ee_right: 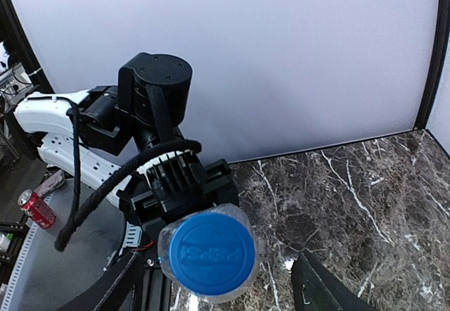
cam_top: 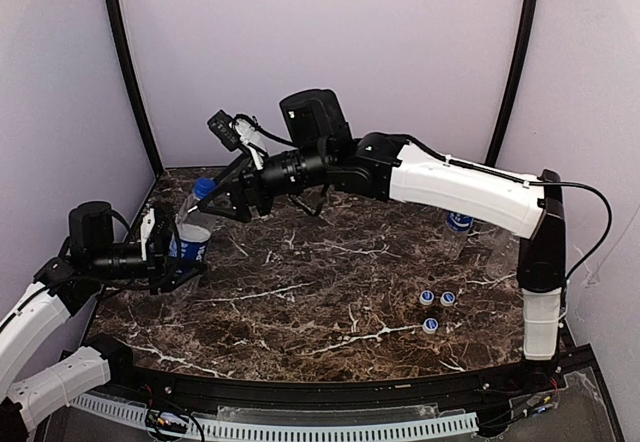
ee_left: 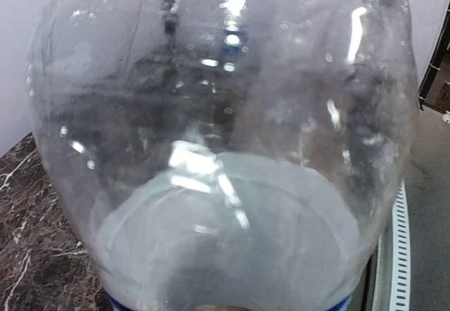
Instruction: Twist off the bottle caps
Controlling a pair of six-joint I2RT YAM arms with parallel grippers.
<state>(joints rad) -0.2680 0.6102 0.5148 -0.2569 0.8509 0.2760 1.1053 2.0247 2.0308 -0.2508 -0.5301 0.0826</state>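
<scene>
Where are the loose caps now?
In the top view, three loose caps lie on the right side of the table, just left of the right arm, nearer the front edge than the labelled bottle there.

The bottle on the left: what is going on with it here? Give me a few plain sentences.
The left gripper grips a blue-labelled bottle, tilted, at the left side of the table. The right gripper is at its blue cap, which is on the bottle; the fingers stand open on either side, not touching it. Three loose caps lie on the right.
</scene>
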